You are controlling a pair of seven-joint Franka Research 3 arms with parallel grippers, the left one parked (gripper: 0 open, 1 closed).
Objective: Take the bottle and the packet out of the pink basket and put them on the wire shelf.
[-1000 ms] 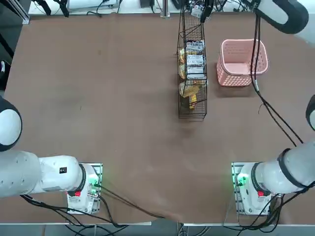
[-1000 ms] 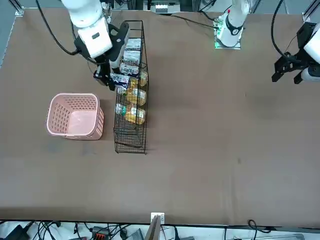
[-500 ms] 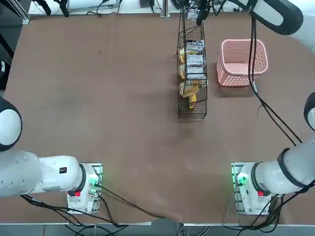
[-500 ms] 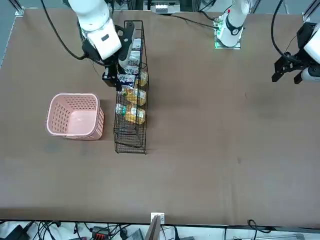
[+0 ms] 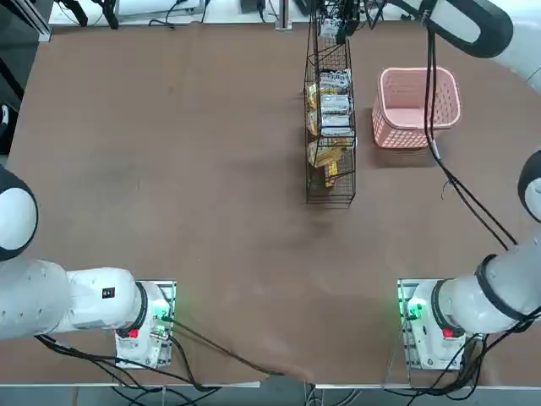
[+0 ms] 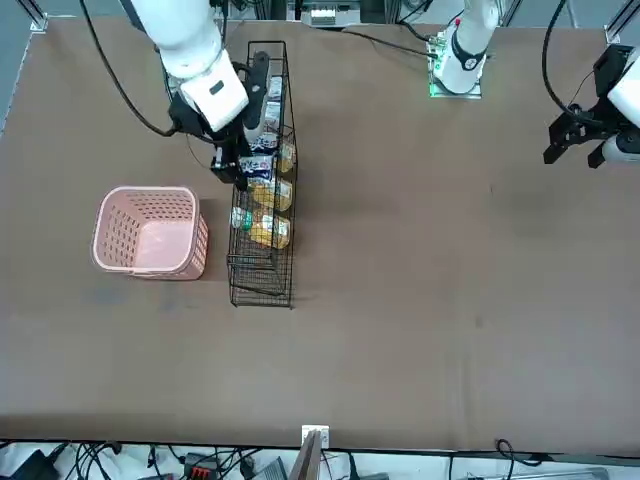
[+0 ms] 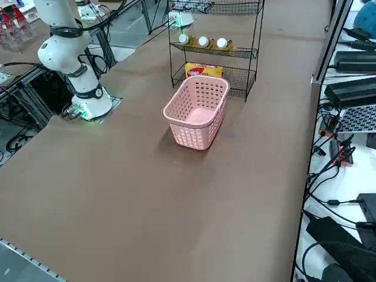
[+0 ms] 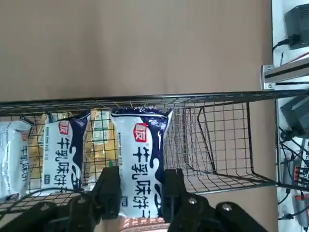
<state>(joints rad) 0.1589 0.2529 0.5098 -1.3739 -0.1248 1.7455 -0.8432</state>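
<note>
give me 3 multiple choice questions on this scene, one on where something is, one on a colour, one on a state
1. Where is the right gripper?
A. inside the basket
B. at the wire shelf
C. parked at the table's near edge

2. What colour is the basket?
A. pink
B. blue
C. green

3. What is the state of the right gripper?
A. open and empty
B. shut on the packet
C. shut on a bottle

Answers: 1 B, the front view shows it against the shelf's side, away from the basket. 2 A, its lattice walls are pink in every view. 3 B, the wrist view shows both fingers clamping a white packet with dark print.
</note>
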